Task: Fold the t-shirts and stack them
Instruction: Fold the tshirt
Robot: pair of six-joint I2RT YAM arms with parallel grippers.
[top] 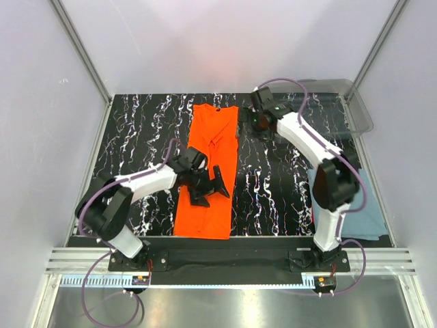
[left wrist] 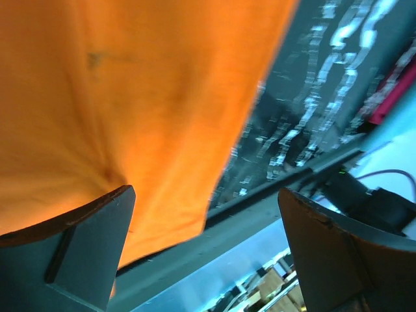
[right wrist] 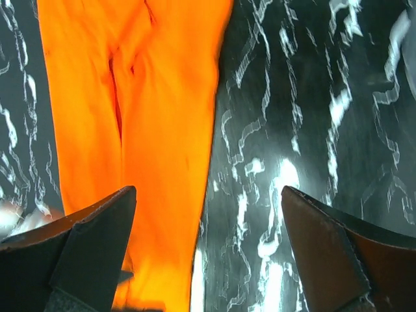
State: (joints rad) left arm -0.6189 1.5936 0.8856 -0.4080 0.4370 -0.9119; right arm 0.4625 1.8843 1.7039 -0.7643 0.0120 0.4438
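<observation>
The orange t-shirt point(top: 213, 140) lies as a long narrow strip down the middle of the black marbled table point(top: 140, 130). My left gripper point(top: 210, 188) is open and empty, over the strip's near half. In the left wrist view the orange cloth point(left wrist: 130, 97) fills the upper left, and the gripper point(left wrist: 208, 250) spans its edge. My right gripper point(top: 251, 117) is open and empty beside the strip's far right edge. In the right wrist view the gripper point(right wrist: 208, 250) straddles the orange shirt's point(right wrist: 149, 130) right edge. The blue-grey t-shirt point(top: 367, 205) lies at the right, partly behind the right arm.
A clear plastic bin point(top: 349, 102) stands at the far right corner. Metal frame posts rise at both far corners. An aluminium rail point(top: 225, 260) runs along the near edge by the arm bases.
</observation>
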